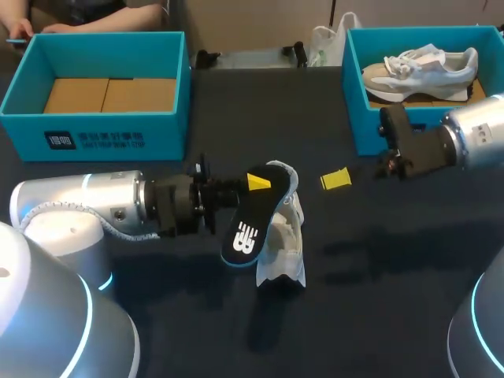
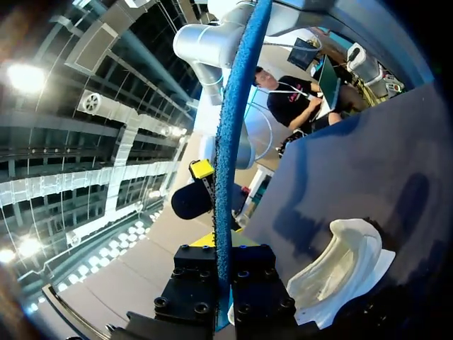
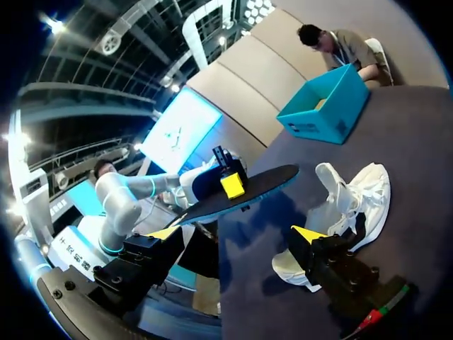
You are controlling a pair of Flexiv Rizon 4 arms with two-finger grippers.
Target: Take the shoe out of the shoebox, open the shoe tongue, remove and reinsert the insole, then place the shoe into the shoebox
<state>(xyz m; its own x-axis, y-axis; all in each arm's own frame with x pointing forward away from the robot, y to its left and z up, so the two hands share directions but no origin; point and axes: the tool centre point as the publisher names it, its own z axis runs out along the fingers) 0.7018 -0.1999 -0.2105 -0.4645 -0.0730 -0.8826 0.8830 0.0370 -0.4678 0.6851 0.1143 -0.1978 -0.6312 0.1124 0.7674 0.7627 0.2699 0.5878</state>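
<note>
Left claw (image 1: 253, 186) clamping insole (image 1: 249, 224), shoe (image 1: 288, 236) beside

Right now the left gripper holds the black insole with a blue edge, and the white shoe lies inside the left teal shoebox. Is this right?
Not fully. The left gripper does hold the black insole with a blue edge, but the white shoe lies on the dark table, not inside the left teal shoebox. The head view shows this.

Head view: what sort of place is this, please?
Probably a robot test bench: a dark table, two teal shoeboxes, and the left gripper holding an insole.
</note>
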